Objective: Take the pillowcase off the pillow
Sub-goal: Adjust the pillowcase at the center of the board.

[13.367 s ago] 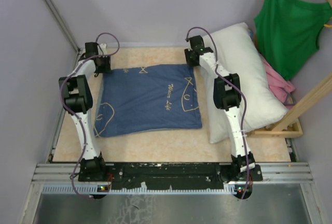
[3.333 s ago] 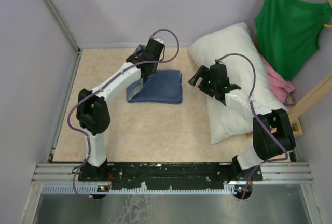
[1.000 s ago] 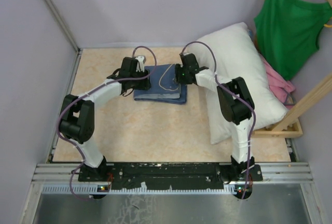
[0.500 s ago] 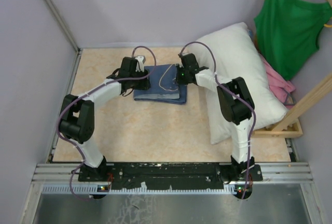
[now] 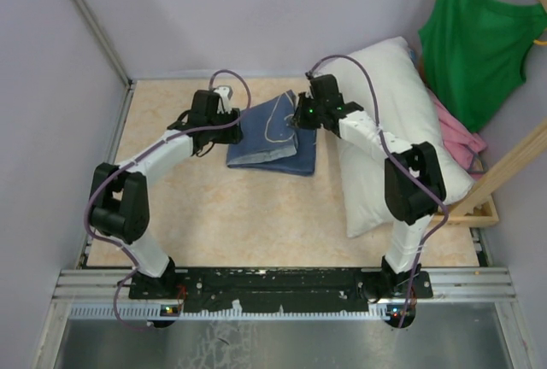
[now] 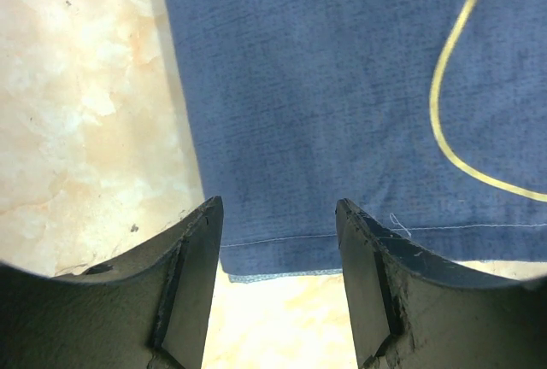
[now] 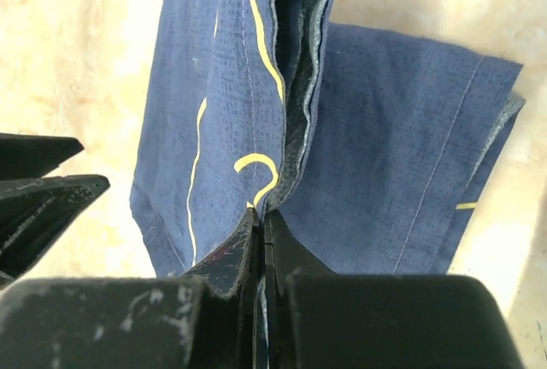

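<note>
The pillowcase (image 5: 273, 134) is a folded dark blue cloth with yellow line marks, lying on the beige table off the pillow. The plump white pillow (image 5: 402, 121) lies bare at the right. My right gripper (image 5: 297, 121) is shut on the pillowcase's right edge and lifts a fold of it; the wrist view shows the jaws pinching the cloth (image 7: 256, 113) at the gripper (image 7: 261, 215). My left gripper (image 5: 235, 130) is open at the cloth's left edge; the wrist view shows the gripper (image 6: 278, 215) over the blue hem (image 6: 342, 113), not gripping.
A green tank top (image 5: 479, 36) hangs at the back right above a pink garment (image 5: 457, 134). A wooden frame (image 5: 479, 207) stands at the right edge. Grey walls close the left and back sides.
My right gripper has risen and moved right, lifting the pillowcase's right edge so the cloth tilts and spreads. My left gripper has drawn back a little to the left.
</note>
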